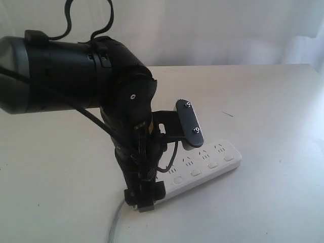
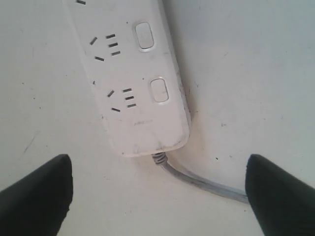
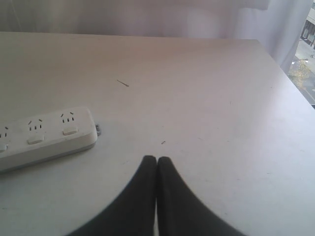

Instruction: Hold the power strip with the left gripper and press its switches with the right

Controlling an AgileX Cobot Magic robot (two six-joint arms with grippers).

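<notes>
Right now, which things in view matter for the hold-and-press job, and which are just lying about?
Job: power strip with its grey cord; switches; left gripper, open at the cord end; right gripper, shut, away from the strip.
Lying about: dark sliver on the table; curtain behind.

My left gripper point(image 2: 157, 164) hangs with fingers point(image 2: 39, 196) spread wide, the gap between them free except for the power strip's point(image 2: 133, 73) rounded end and grey cord point(image 2: 197, 182). My left arm point(image 1: 131, 126) blocks that end from above; bare table point(image 3: 206, 98) lies clear around the far end.
</notes>
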